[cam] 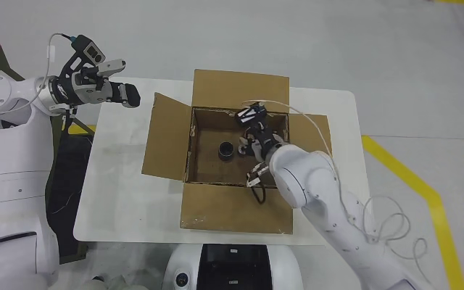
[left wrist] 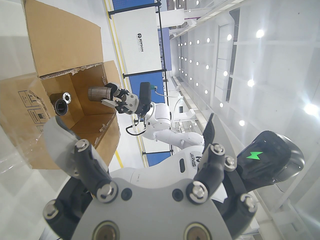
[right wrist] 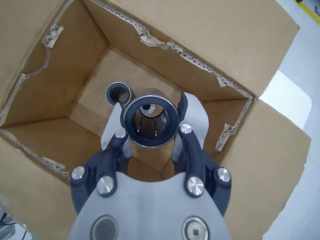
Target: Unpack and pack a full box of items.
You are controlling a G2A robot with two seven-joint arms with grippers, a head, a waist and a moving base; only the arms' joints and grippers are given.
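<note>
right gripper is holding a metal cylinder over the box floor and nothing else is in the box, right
Not quite: the box is not otherwise empty. A second cylinder stands on its floor, as the right wrist view shows. The right gripper does hold a metal cylinder over the box floor.

Matt cardboard box (right wrist: 175,13), glossy metal sleeve (right wrist: 160,123)

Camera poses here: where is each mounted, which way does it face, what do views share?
Top: above the arms, facing down at table and open box; left gripper and right gripper show.
Left wrist: at the table's corner, facing sideways toward the box; its open fingers show.
Right wrist: facing down into the box; its fingers grip a metal cylinder.
Shared: all three show the box and a second cylinder inside.
</note>
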